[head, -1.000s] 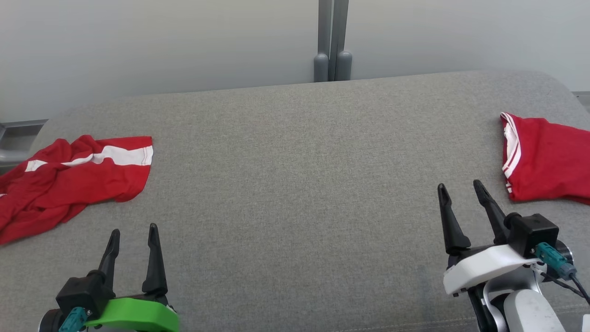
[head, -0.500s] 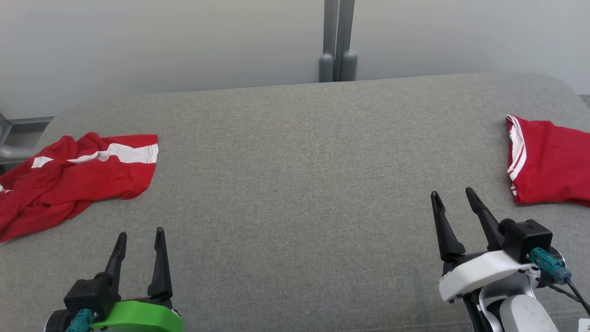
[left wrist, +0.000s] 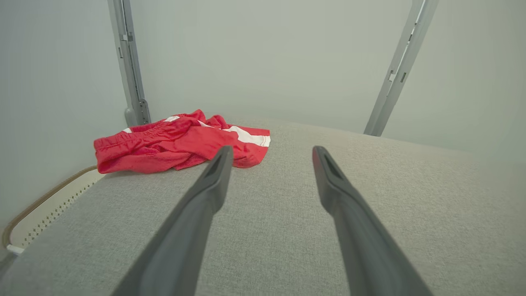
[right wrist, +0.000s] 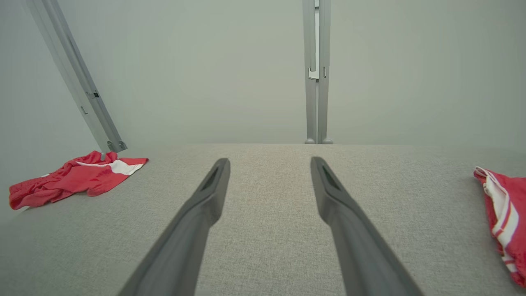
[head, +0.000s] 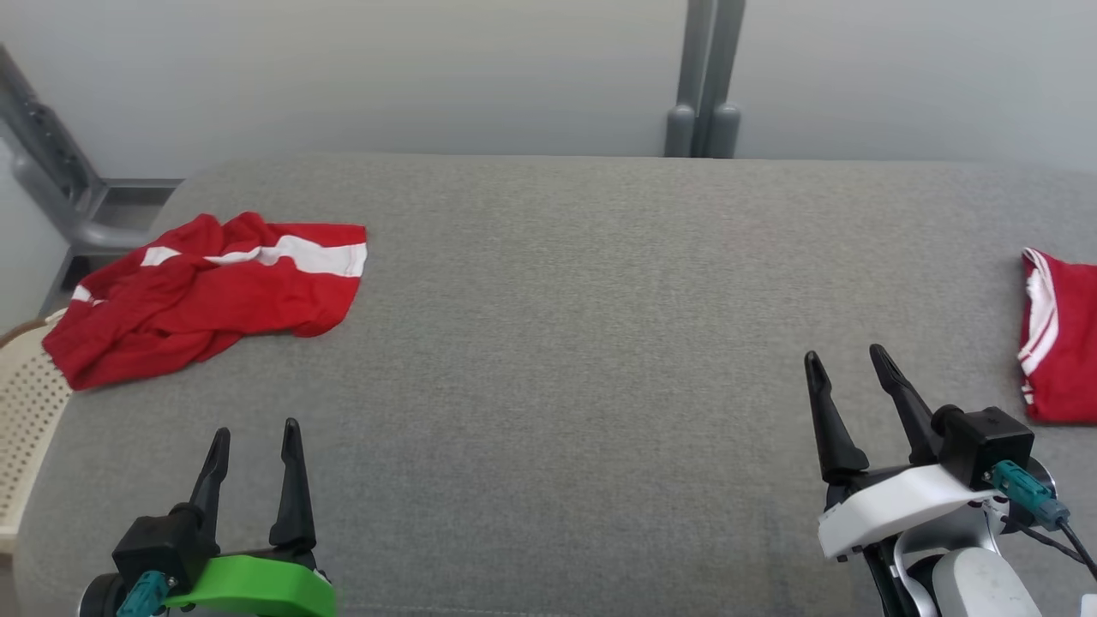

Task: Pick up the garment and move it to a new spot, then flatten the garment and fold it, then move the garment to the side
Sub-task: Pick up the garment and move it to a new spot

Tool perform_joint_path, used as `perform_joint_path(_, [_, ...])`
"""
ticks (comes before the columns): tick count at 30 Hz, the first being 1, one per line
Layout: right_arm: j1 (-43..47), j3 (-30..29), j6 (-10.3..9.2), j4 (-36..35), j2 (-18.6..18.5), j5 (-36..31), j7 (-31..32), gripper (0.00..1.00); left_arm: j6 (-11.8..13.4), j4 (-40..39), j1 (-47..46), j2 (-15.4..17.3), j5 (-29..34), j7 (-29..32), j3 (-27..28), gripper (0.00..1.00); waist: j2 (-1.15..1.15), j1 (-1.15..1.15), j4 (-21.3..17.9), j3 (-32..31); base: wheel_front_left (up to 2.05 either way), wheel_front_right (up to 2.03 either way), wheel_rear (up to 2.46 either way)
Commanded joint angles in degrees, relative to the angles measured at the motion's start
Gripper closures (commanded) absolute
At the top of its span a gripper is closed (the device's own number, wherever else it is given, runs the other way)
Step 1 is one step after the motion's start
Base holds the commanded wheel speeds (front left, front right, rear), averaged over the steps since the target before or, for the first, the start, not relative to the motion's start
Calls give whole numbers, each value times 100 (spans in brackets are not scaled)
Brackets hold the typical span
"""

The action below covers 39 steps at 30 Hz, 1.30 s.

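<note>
Now the head view has swung toward the robot's left compared with a second ago: the whole picture has shifted, so this is the camera turning, not the cloth moving. The crumpled red garment (head: 214, 291) lies fully in frame at the far left of the grey table (head: 548, 300), beside a pale basket (head: 26, 403), while the folded red garment (head: 1058, 343) sits cut off at the right edge. The left gripper (head: 254, 428) and right gripper (head: 842, 356) hover low near the front, fingers apart and holding nothing, both well apart from either cloth. From the left wrist, the crumpled red garment (left wrist: 176, 142) lies ahead and a little to the left of the spread fingers, its waistband bunched and a white stripe showing. From the right wrist it sits far off to the left, with the folded red garment (right wrist: 503, 218) at the right. Likely the turn lines the robot up for picking up the crumpled piece; the pickup has not yet begun.
</note>
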Motion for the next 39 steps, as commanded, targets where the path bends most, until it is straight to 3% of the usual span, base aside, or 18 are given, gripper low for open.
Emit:
perform_joint_path(1, [79, 3, -6, -60, -14, 2, 13, 0, 11, -15, -5, -14, 32, -5, 43, 0, 0, 0, 615, -19, 0, 0, 0])
perform_joint_path(16, [95, 151, -6, -143, -16, 57, 108, 0, 51, -201, 148, 73, 19, 70, 30, 0, 0, 0, 2404, 7, 0, 0, 0])
perform_joint_path(28, [107, 212, -6, -152, -18, 4, 139, 0, 3, -513, -43, 213, -8, 231, 32, 0, 0, 0, 2281, 109, 0, 0, 0])
perform_joint_path(35, [-86, 111, -6, -385, -19, -189, 254, 0, -136, -920, -914, 748, 30, 728, 241, 0, 0, 0, 1829, 478, 0, 0, 0])
perform_joint_path(39, [-293, 18, -6, -647, -19, -318, 347, 0, -455, -875, -2034, 1251, -209, 1463, 434, 0, 0, 0, 1452, 895, 0, 0, 0])
